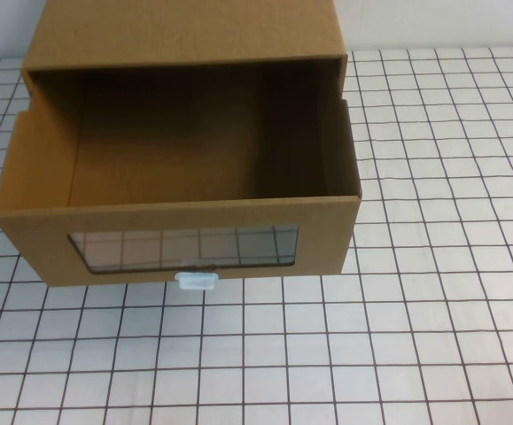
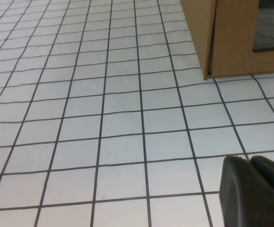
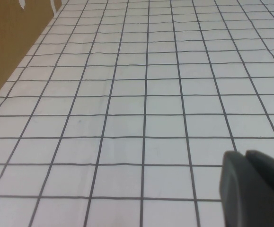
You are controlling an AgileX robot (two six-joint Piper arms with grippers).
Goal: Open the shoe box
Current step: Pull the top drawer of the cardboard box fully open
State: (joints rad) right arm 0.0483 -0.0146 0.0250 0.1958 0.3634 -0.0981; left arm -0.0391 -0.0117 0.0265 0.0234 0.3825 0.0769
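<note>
**Item 1: shoe box**. Brown corrugated card, drawer type. It stands at the far left of the worktop. The outer sleeve is at the back, and the drawer is drawn well out toward your side, so it reads as open. Nothing is visible inside.
- Handling, as a judgement: light, fairly stiff along the folds, and easily dented on the flat panels. With nothing in it, it is likely to skate on the smooth top if you push it rather than pull the drawer.
- Front panel: 1 clear window that reflects the grid. Keep off it, since thin film would probably buckle or scuff.
- Where to take hold: 1 small white tab at the bottom edge of the front, below the window. A second option is the top rim of the front panel.

**Item 2: left pincer**. Out of the high view. Its own camera shows it low over the bare grid, off the box's front corner and not touching it. The fingers are together with nothing between them.

**Item 3: right pincer**. Also out of the high view. It sits low over bare grid, well apart from the box. The fingers are closed and hold nothing.

**Surface:** white with a dark square grid, flat, and probably slick.

**Room:** a plain pale wall behind the worktop.
</note>
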